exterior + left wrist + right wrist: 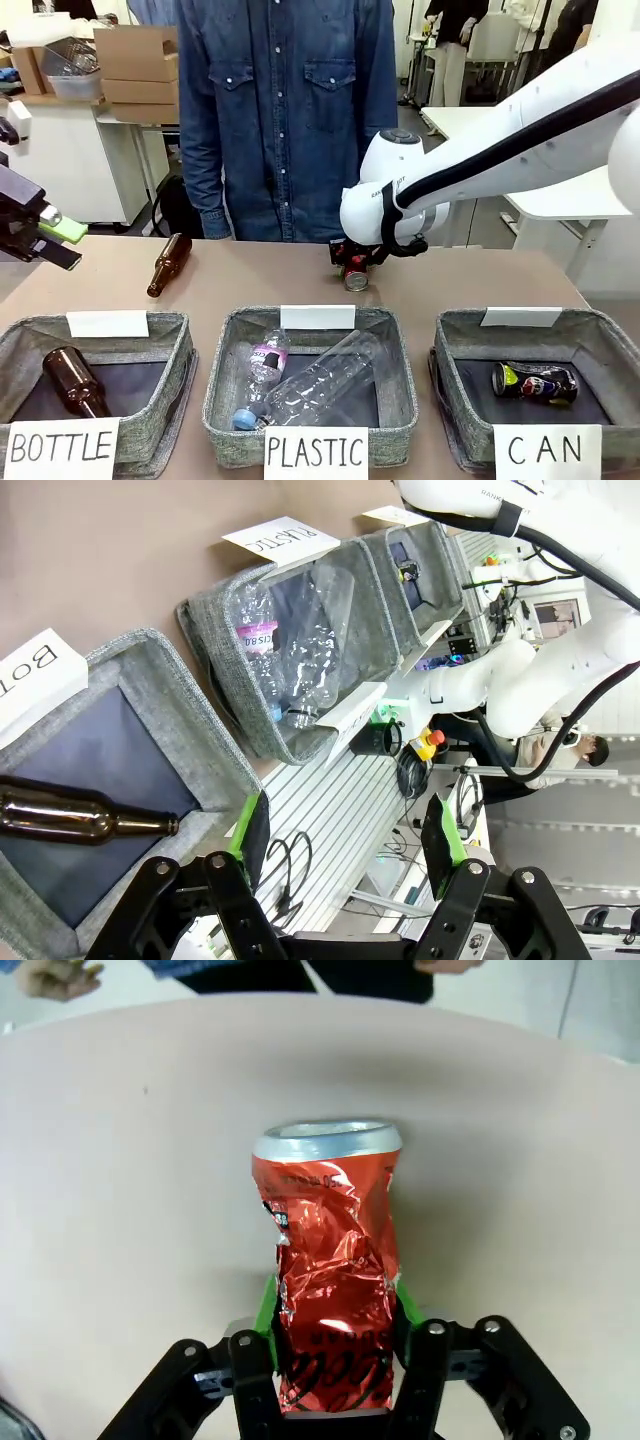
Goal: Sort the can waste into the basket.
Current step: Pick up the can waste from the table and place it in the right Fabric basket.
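**Red can between the right jaws on the desk**

The red can [330,1280], crushed, lies on the desk [120,1210] with its lower half between the right gripper [335,1345] jaws, green pads touching both its sides; its silver end points away from them. The black can [536,383] lies inside the CAN basket [470,330], well apart from those jaws. The left gripper [345,835] jaws stand apart, holding nothing, above the BOTTLE basket [200,730] rim.

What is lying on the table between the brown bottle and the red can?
In the front view, nothing: only bare table separates the brown bottle from the red can in the right pincer.
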Motion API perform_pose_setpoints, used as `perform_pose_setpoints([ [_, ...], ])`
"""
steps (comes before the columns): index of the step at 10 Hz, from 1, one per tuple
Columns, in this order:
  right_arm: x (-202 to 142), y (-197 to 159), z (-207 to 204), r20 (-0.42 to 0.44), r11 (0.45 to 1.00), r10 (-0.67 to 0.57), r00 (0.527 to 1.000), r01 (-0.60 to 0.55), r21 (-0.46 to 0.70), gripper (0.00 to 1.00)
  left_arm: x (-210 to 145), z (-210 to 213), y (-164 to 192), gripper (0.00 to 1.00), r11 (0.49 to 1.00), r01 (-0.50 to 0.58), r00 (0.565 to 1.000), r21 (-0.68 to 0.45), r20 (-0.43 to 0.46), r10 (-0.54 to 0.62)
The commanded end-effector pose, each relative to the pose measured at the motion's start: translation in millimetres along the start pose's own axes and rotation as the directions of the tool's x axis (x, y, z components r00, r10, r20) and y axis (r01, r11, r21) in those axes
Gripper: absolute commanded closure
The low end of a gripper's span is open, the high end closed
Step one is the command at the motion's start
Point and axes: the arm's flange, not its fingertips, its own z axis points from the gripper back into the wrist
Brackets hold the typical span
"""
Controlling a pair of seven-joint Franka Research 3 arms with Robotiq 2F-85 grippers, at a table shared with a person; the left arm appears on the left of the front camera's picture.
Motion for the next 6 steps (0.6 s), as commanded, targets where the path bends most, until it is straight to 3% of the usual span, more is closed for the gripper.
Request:
perform_pose_setpoints([
  [1, -6, 4, -1, 0.037, 0.998, -0.027, 0.999, 0.029, -0.061, 1.00, -2, 2, -1, 0.21, 1.000, 0.001, 1.000, -0.002, -0.005, -0.001],
  [6, -7, -12, 16, 0.003, 0.998, -0.069, 0.998, 0.069, 0.002, 1.00, -2, 2, -1, 0.21, 1.000, 0.001, 1.000, -0.002, -0.005, -0.001],
])
